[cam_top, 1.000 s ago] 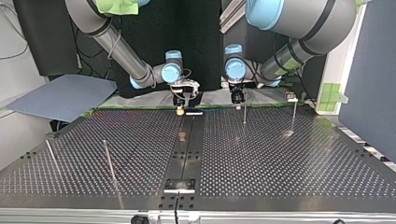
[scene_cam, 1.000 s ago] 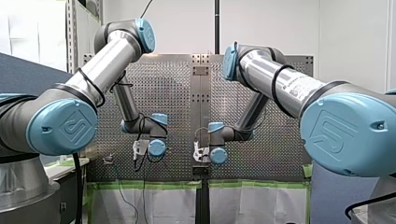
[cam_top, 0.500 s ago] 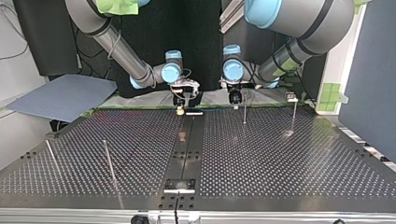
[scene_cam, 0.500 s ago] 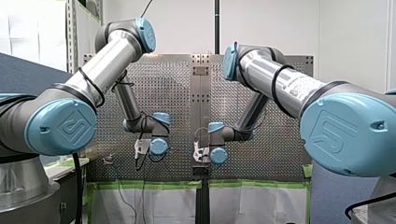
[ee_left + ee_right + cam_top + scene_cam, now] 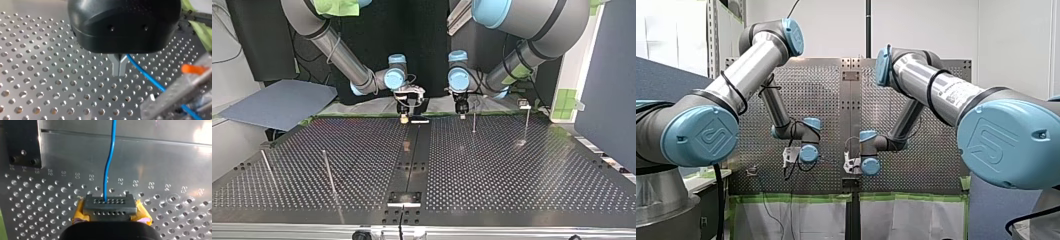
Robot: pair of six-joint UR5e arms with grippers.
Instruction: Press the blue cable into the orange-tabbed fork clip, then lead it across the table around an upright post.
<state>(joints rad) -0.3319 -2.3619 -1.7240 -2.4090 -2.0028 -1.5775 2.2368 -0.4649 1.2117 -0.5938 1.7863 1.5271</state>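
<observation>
In the left wrist view my left gripper [image 5: 119, 72], black with metal fingers, is shut on the blue cable [image 5: 147, 78]. The cable runs from its fingers over the perforated plate, past the orange-tabbed fork clip [image 5: 193, 69] on its metal bracket. In the right wrist view my right gripper [image 5: 110, 208] with yellow pads [image 5: 78, 213] is shut on a black connector block [image 5: 110, 203], and the blue cable [image 5: 110, 165] rises from that block. In the top view my left gripper [image 5: 460, 108] hangs at the far edge beside an upright post [image 5: 473, 120]. My right gripper [image 5: 404, 116] is at the centre strip.
More upright posts stand on the table: one [image 5: 527, 121] at the top view's right with the clip [image 5: 523, 103] on top of it, two [image 5: 328, 172] [image 5: 267, 167] at its left. A black centre strip [image 5: 412, 165] divides the plates. A blue-grey sheet [image 5: 277, 102] lies off the table's far left.
My left gripper has shifted along the table's far edge toward the top view's left, closer to the centre strip. My right arm has not moved.
</observation>
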